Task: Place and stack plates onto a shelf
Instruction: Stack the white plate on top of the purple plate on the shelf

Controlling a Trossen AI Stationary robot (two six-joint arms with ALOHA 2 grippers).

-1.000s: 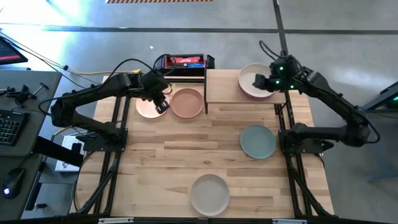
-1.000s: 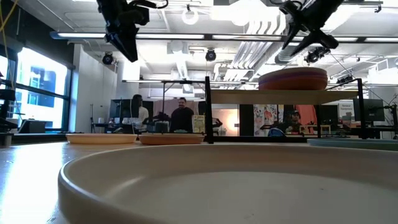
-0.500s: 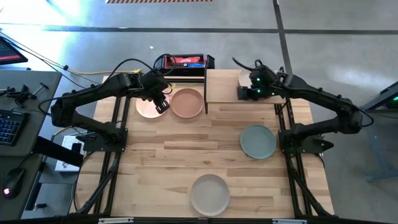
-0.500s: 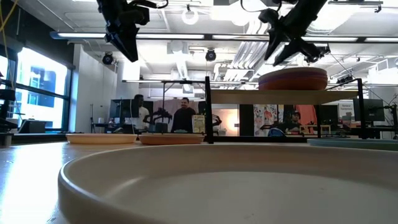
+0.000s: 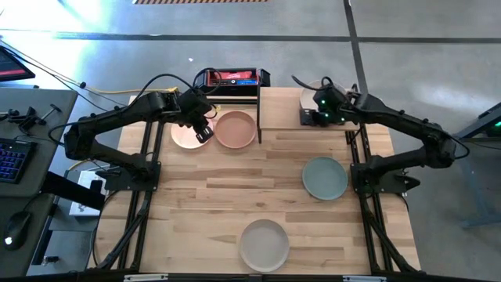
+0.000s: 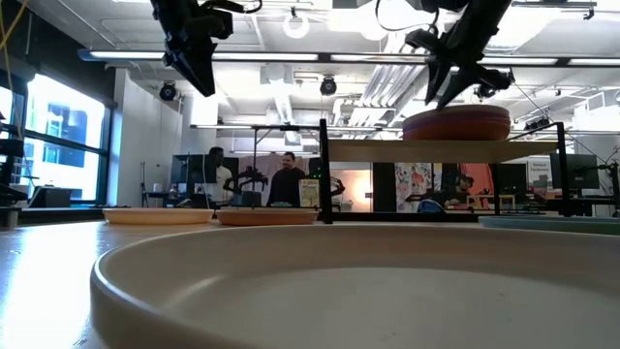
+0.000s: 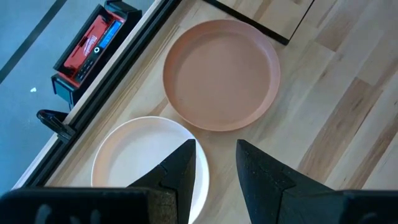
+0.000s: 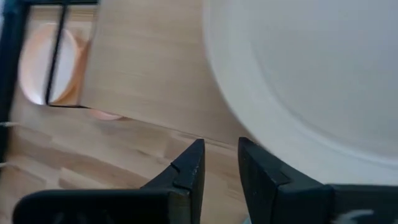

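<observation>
The right arm reaches across the far right corner of the worktop [image 5: 235, 196], elbow bent, its wrist over the shelf [image 5: 282, 110]. The right claw [image 5: 307, 116] hangs above the shelf board at the near-left rim of the stack of plates [image 6: 455, 123]; its fingers [image 8: 186, 171] stand a narrow gap apart with the rim of the off-white top plate [image 8: 311, 74] pinched between them. The left arm extends from the left side, forearm level, wrist tipped downward. The left claw [image 5: 203, 131] hovers above the gap between the cream plate [image 7: 140, 155] and the peach plate [image 7: 221, 74], released, its fingers slightly parted and empty. Both plates lie flat on the worktop, just beside each other, to the left of the shelf's black leg. Farther toward the near edge, well apart from either claw, the sage green plate [image 5: 324, 178] lies below the right claw and a pale plate [image 5: 264, 244] lies near the front edge. A black-and-red box [image 5: 231, 77] sits beyond the left claw, at the far edge.
</observation>
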